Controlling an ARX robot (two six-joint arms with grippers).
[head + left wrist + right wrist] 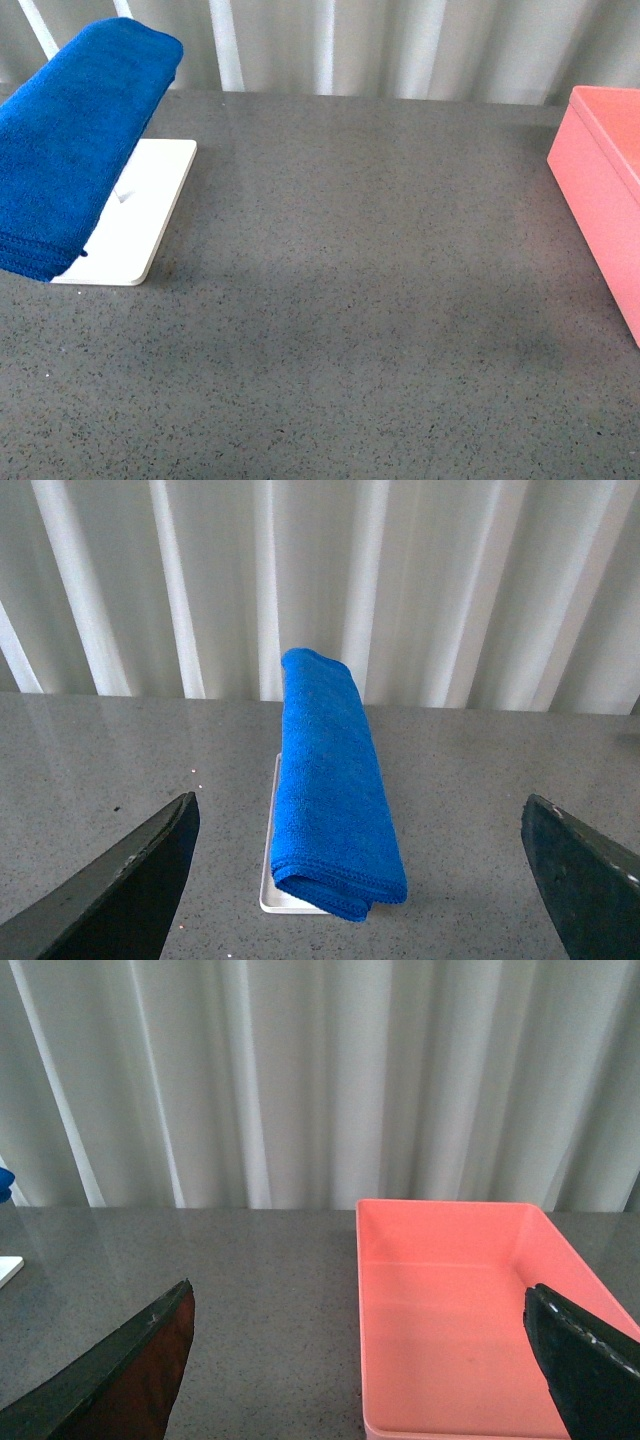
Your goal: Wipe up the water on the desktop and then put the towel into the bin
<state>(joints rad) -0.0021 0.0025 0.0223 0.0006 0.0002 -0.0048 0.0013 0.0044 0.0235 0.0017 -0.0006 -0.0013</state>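
The left pincer (358, 800) stands wide, its two dark fingers (120, 880) far apart with nothing between them, hanging above the surface (350, 300) without touching it. Straight ahead of this pincer, in line with the gap between its fingers, lies the towel (335, 780), a thick bright blue cloth folded in layers. It is draped lengthwise over a white rack base (268, 885), with its near folded end hanging down over the edge of that base and its far end raised toward the pale curtain (420, 590) behind. In the front view the towel (70, 140) covers most of the rack base (135, 225), and only one side of the flat white plate shows beside it. The right pincer (358, 1288) is spread just as wide and holds nothing. Ahead of it, and nearer to one of its fingers (585, 1360) than to the other, the salmon-pink bin (440, 1203) rests on the grey speckled surface with its open side up and its smooth inner floor bare. The towel and the bin (600, 190) are well apart, at opposite sides of the surface.
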